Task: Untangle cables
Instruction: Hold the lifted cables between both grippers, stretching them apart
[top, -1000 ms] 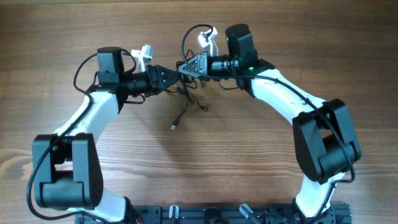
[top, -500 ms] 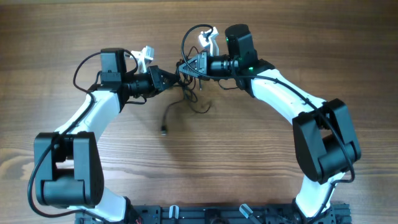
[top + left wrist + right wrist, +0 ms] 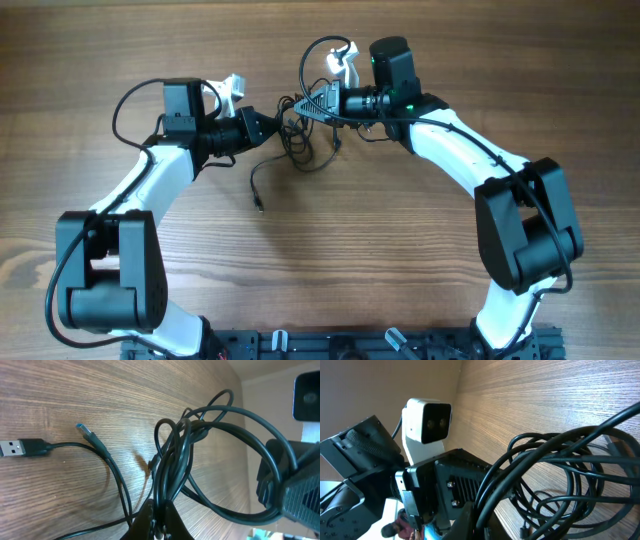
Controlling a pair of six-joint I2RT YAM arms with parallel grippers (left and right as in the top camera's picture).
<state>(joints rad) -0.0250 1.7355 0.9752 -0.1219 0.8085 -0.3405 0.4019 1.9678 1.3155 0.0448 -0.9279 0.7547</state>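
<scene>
Bright, even light; the cables (image 3: 297, 150) cast faint shadows on the table (image 3: 400, 250); wrist views slightly soft.

I seem to be in a robotics lab: a plain wood-grain bench (image 3: 400, 260), a black mounting rail (image 3: 340, 348) at its edge.

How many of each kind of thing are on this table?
Arms: 2, left arm and right arm.
Grippers: 2, left gripper and right gripper, both shut on the cables.
Cables: 1 tangle; strands too knotted to count.
Total: 5.
</scene>
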